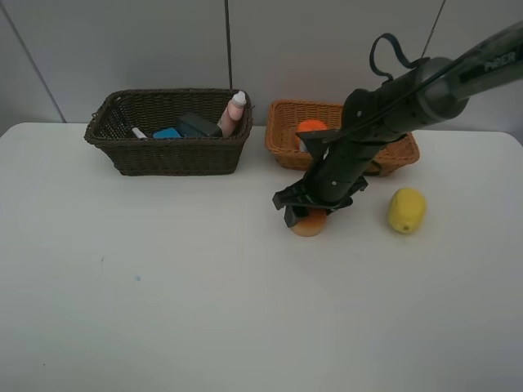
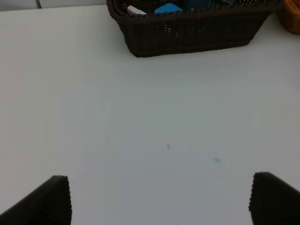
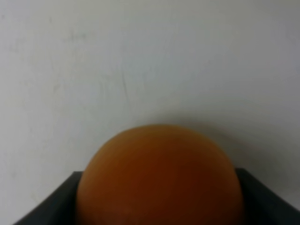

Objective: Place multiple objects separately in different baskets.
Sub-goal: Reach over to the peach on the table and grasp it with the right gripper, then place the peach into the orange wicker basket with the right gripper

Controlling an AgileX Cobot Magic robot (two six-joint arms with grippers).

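Straddling the red-orange peach (image 1: 309, 222) on the counter (image 1: 163, 286) with my right end effector (image 1: 306, 214): jaws either side of the fruit, part closed; firm hold cannot be told. Left end effector (image 2: 159, 199): wide open, empty, hovering over bare counter. Dark brown basket (image 1: 167, 155): pink bottle (image 1: 233, 113) and other non-fruit items. Orange-tan basket (image 1: 286, 147): orange (image 1: 311, 126), so likely the peach's destination. Yellow lemon (image 1: 406, 210): loose, unsorted.

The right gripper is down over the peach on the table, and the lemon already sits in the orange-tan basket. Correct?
Not quite. The lemon lies on the table, outside the orange-tan basket, as the exterior high view shows. The right gripper is indeed down over the peach.
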